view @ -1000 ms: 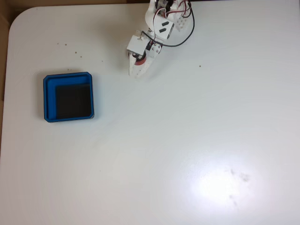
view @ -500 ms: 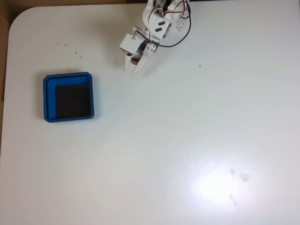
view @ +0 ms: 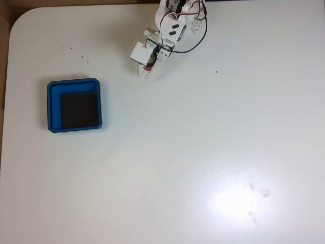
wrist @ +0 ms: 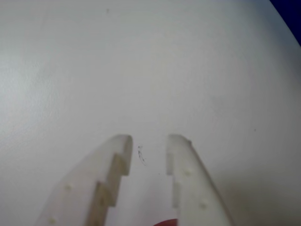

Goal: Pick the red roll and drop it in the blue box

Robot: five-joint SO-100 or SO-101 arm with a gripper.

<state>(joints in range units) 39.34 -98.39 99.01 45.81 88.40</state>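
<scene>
Only a red sliver of the red roll [wrist: 165, 222] shows between the gripper [wrist: 149, 142] fingers, cut by the wrist view's bottom edge. In the fixed view the roll [view: 147, 67] is a tiny speck under the arm. The blue box [wrist: 288, 18] is clipped at the wrist view's top-right corner.

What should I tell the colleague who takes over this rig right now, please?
Gripper: shut on the red roll, a sliver of which shows between the fingers at the wrist view's bottom edge; fingertips apart beyond it.
Blue box: holds nothing, on the white table, left of and below the gripper in the fixed view.
Done: the roll is picked up.
Left: carry it over the box and release it inside.
</scene>
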